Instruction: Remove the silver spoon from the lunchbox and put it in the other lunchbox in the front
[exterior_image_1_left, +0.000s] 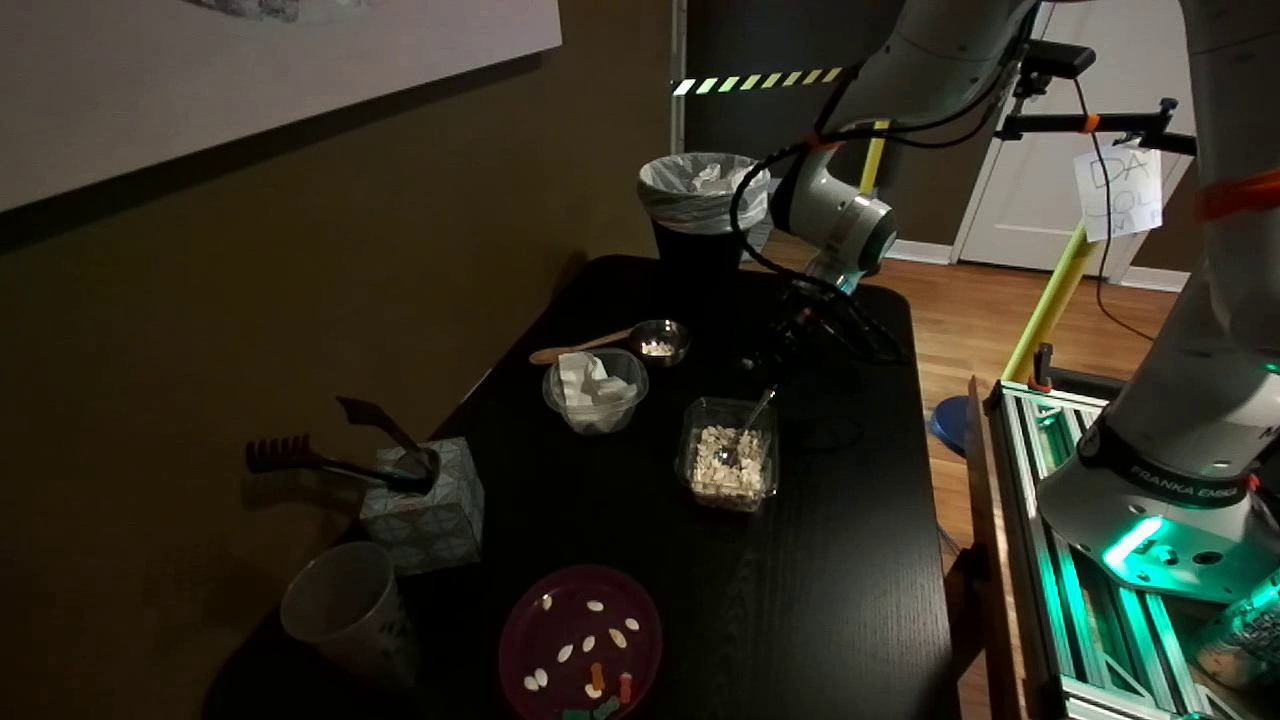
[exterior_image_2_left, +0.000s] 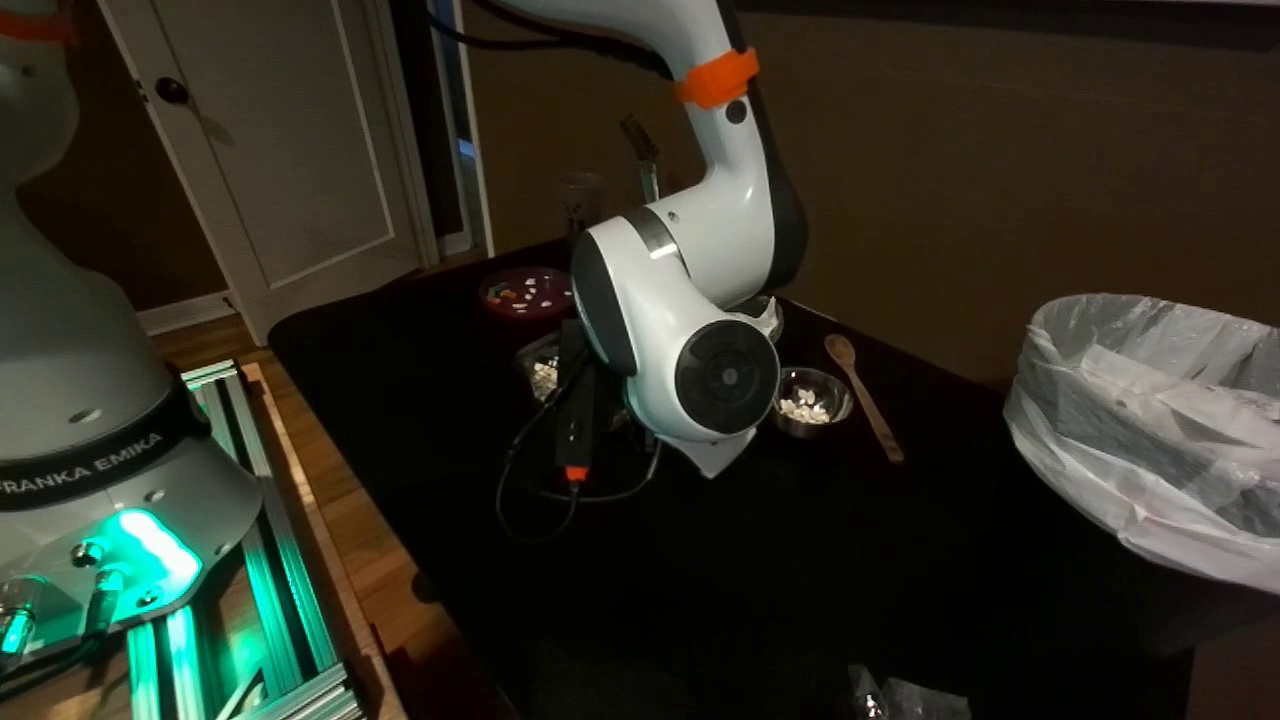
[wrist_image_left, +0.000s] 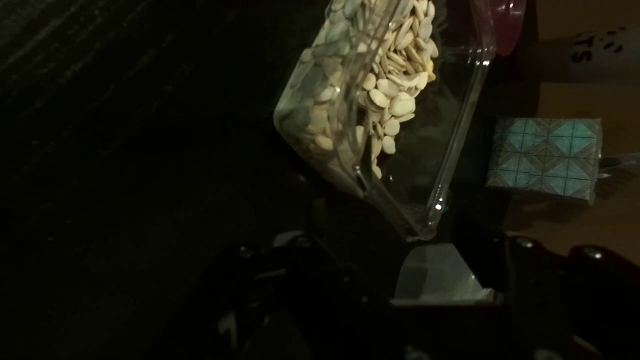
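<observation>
In the wrist view, a black two-fingered gripper (wrist_image_left: 392, 242) reaches in from the bottom, its fingers parted, though deep shadow blurs their outlines. Beyond them sits a square clear plastic lunchbox (wrist_image_left: 456, 145), partly filled with pale flat seeds (wrist_image_left: 395, 102). Between the fingers shows part of a pale translucent plastic lunchbox (wrist_image_left: 432, 272) with a rounded edge.

In an exterior view, a slim silver spoon (exterior_image_1_left: 761, 407) stands tilted in the seeds of the square lunchbox, its handle rising above the rim toward the gripper; whether they touch, I cannot tell. The pale lunchbox, holding crumpled white paper (exterior_image_1_left: 583, 380), stands apart from the square one. A round purple dish (exterior_image_1_left: 522, 640) lies nearer the camera.

In an exterior view, the white robot arm (exterior_image_2_left: 715, 220) hides most of the square lunchbox — a corner shows. A small shiny round bowl (exterior_image_2_left: 798, 429) of seeds stands near a brown wooden spoon (exterior_image_2_left: 868, 408).
</observation>
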